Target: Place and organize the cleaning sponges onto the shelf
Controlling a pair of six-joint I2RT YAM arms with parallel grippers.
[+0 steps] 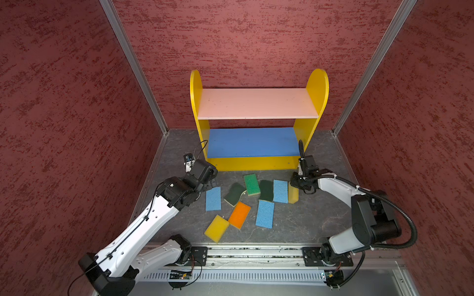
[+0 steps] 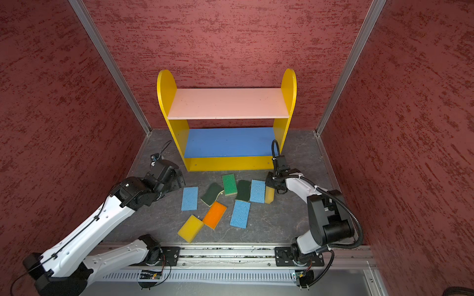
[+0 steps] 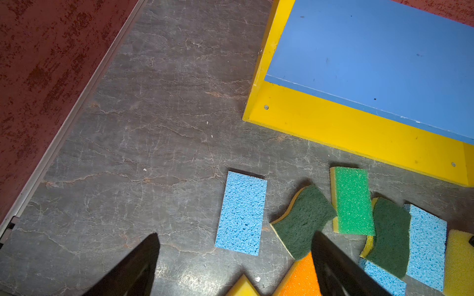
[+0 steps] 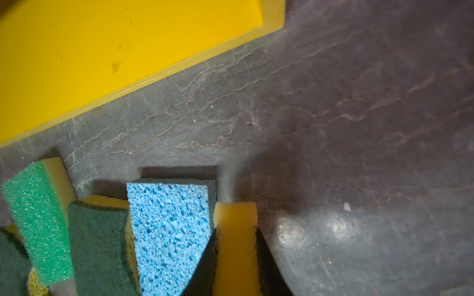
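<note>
The shelf (image 1: pixel 196 102) stands at the back with bare pink and blue boards. The cleaning sponges lie scattered on the floor in front of it: three light blue ones (image 1: pixel 213 198), two dark green scourers (image 1: pixel 234 194), a bright green one (image 1: pixel 252 184), an orange one (image 1: pixel 239 214) and a yellow one (image 1: pixel 216 228). My right gripper (image 4: pixel 236 229) is shut on a second yellow sponge (image 4: pixel 236 217), which stands on its long edge beside a blue sponge (image 4: pixel 169 225). Both fingers touch its sides. My left gripper (image 3: pixel 236 234) hangs open above the leftmost blue sponge (image 3: pixel 241 212), holding nothing.
Red walls close in the dark slate floor (image 1: pixel 307 217) on three sides. A metal rail (image 1: pixel 256 253) runs along the front edge. Bare floor lies left of the shelf (image 3: pixel 154 115) and right of the sponges (image 4: pixel 359 153).
</note>
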